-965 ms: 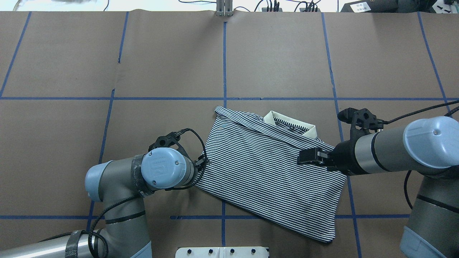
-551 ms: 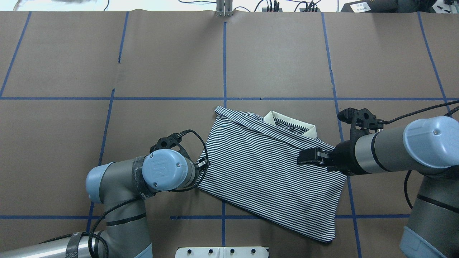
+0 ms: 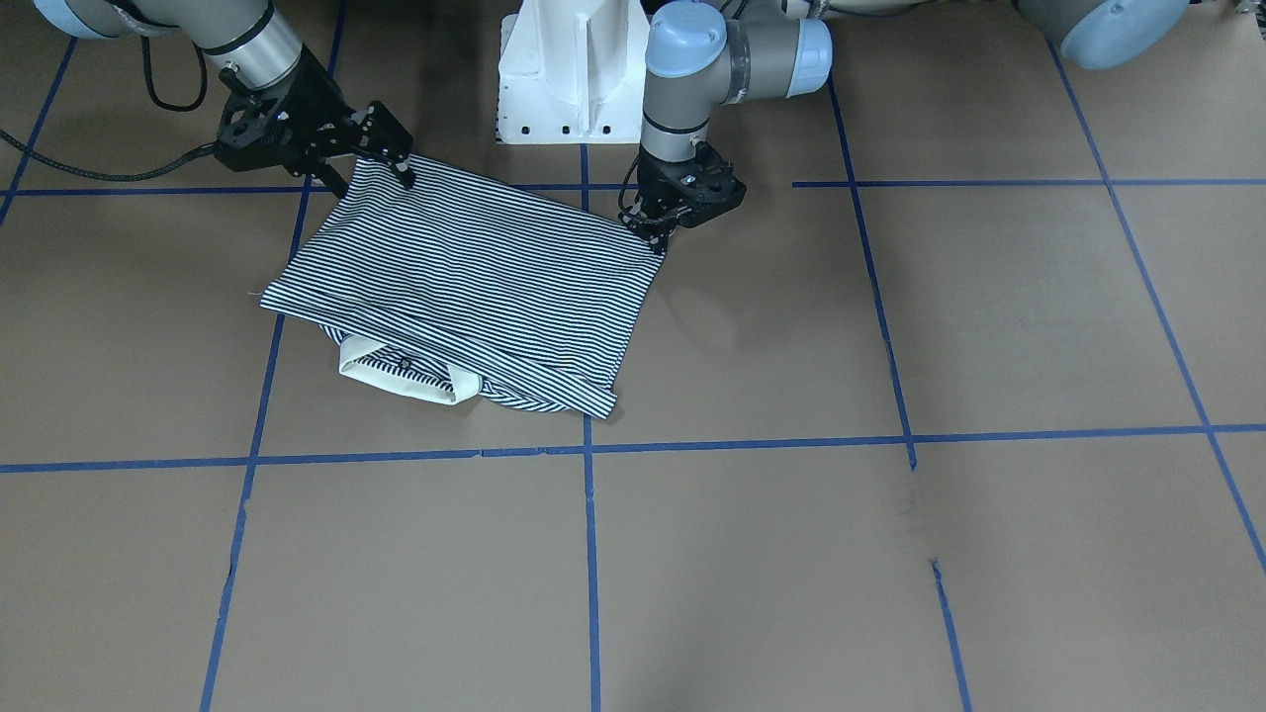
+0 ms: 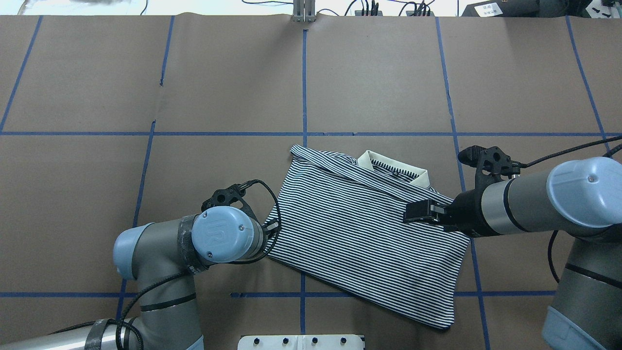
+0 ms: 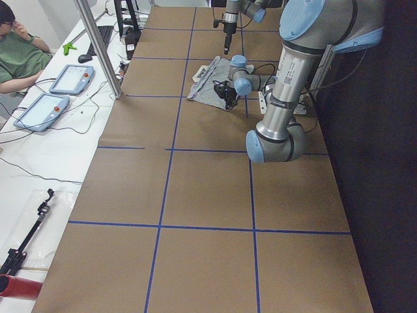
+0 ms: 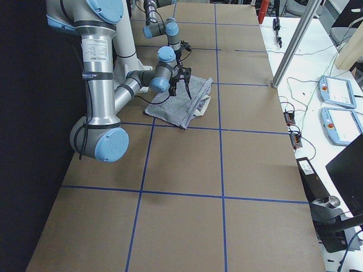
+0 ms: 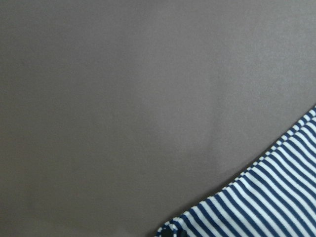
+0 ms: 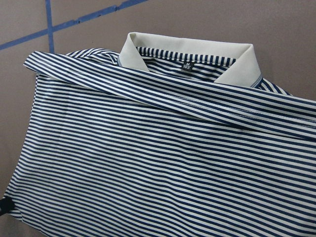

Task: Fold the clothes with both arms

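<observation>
Fingers of left gripper at polo shirt (image 4: pixel 359 233), right gripper well above it; left gripper shut.
Fold looks laid.

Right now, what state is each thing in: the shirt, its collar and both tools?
Polo shirt: folded into a rough rectangle, lying flat.
Collar: sticking out at the far edge, partly under a folded layer.
Left tool: at the shirt's near corner; shut.
Right tool: open, fingers spread high above the shirt's other near corner.
</observation>
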Controlling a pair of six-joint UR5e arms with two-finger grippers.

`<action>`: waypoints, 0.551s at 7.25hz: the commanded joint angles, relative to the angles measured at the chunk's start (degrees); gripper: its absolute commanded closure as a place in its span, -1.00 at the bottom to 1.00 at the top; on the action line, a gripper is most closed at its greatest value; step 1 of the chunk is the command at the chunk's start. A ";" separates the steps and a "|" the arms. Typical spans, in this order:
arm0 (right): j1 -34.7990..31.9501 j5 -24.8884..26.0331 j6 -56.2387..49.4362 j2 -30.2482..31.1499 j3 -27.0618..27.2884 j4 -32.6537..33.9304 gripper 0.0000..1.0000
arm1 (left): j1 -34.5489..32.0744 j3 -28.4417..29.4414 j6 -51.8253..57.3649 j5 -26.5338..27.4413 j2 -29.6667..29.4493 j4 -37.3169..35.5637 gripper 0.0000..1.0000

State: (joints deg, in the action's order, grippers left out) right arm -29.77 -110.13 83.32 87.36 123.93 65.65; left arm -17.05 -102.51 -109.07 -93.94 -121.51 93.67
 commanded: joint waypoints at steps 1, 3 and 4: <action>-0.02 0.00 0.00 0.00 0.00 0.00 -1.00 | -2.79 -2.25 3.33 -0.01 -0.13 -3.75 1.00; 0.07 0.17 0.09 0.00 -0.17 0.00 -1.00 | -7.62 -1.11 9.90 1.82 -0.48 -3.49 1.00; 0.07 0.35 0.09 -0.17 -0.70 0.00 -1.00 | -8.52 1.76 12.89 6.45 -1.70 -3.14 1.00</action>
State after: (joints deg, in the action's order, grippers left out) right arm -29.72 -109.95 83.40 87.31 123.66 65.65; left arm -23.77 -103.14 -99.92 -91.55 -122.19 90.24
